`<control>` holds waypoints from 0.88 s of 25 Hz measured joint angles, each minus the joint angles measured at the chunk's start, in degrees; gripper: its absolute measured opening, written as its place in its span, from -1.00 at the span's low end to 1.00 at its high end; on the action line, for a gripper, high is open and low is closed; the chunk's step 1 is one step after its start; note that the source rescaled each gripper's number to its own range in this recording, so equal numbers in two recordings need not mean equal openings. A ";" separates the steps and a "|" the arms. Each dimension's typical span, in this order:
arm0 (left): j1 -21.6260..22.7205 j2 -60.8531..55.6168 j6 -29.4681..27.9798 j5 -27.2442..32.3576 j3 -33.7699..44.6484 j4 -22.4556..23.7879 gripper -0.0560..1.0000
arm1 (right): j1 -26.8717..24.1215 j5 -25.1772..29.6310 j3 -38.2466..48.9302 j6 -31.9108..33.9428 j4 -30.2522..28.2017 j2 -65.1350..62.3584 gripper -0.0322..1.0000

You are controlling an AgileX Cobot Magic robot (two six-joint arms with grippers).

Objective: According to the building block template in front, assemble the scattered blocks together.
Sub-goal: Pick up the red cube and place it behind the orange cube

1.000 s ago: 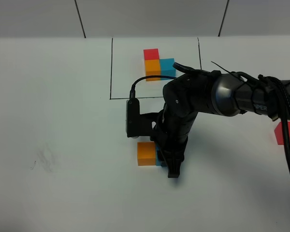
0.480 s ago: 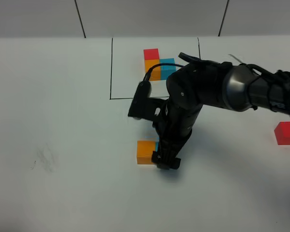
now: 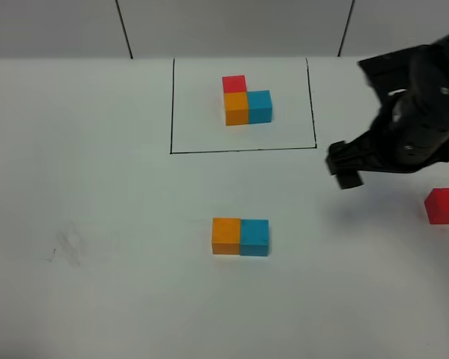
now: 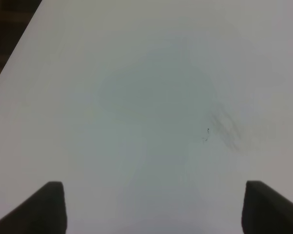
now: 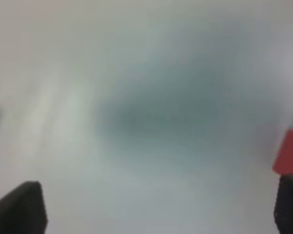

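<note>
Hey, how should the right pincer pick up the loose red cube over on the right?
Come straight down on the red cube and close the right pincer on two opposite side faces. The cube sits flat and alone, with nothing touching its sides, so either pair of faces should probably work.

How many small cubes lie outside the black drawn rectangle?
3: a small matte orange cube touching a light blue cube at centre, and a red cube alone at the right edge. None seems hidden.

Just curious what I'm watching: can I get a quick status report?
Both open, empty: left tool, right tool. Joined: orange block, blue block; red block apart, far right. Nothing blocking it.
</note>
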 joint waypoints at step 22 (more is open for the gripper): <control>0.00 0.00 0.00 0.00 0.00 0.00 0.68 | -20.53 -16.75 7.62 -5.00 -1.41 11.84 0.78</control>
